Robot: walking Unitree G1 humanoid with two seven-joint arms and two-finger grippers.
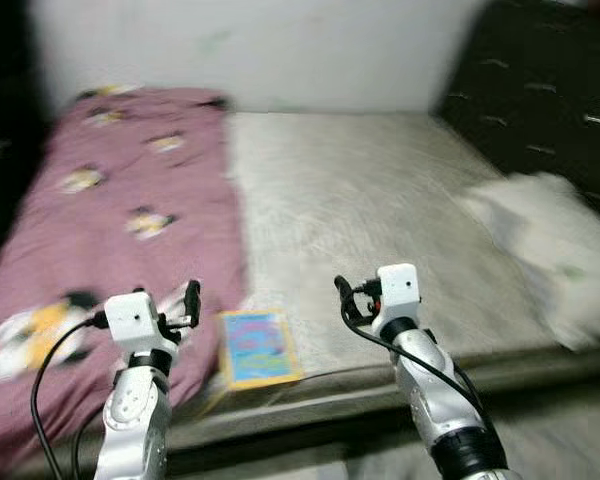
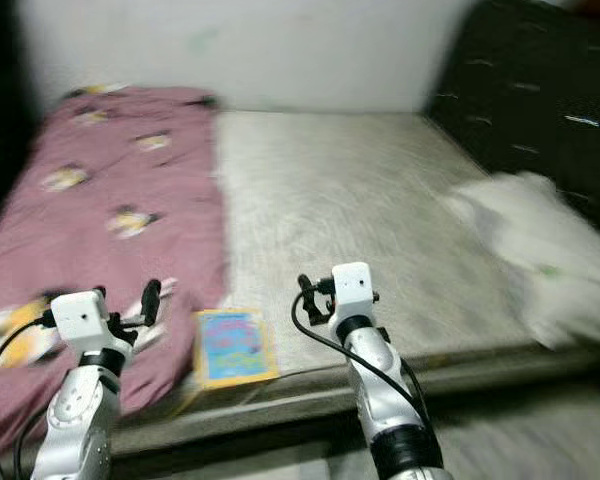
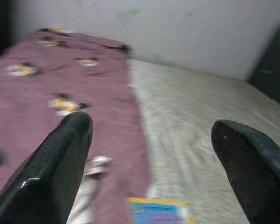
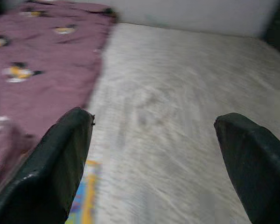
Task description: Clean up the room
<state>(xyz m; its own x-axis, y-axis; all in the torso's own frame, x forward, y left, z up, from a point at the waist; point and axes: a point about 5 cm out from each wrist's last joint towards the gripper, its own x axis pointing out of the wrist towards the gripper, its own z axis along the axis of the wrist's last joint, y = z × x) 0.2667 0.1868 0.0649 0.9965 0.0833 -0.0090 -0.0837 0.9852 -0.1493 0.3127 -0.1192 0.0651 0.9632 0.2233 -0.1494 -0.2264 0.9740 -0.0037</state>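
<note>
1. The colourful book [image 1: 257, 347] lies flat at the near edge of the bed [image 1: 380, 210], just beside the edge of the purple blanket [image 1: 120, 220].
2. That blanket, printed with yellow and black figures, covers the left side of the bed; the rest is bare grey mattress.
3. A white bundle of cloth [image 1: 555, 250] sits on the bed's right side, well apart from the book; it is too blurred to say more.
4. My left gripper [image 3: 151, 154] hovers over the blanket near the book, jaws spread wide, holding nothing.
5. My right gripper [image 4: 154, 154] hovers over the mattress to the book's right, jaws also spread and empty.
</note>
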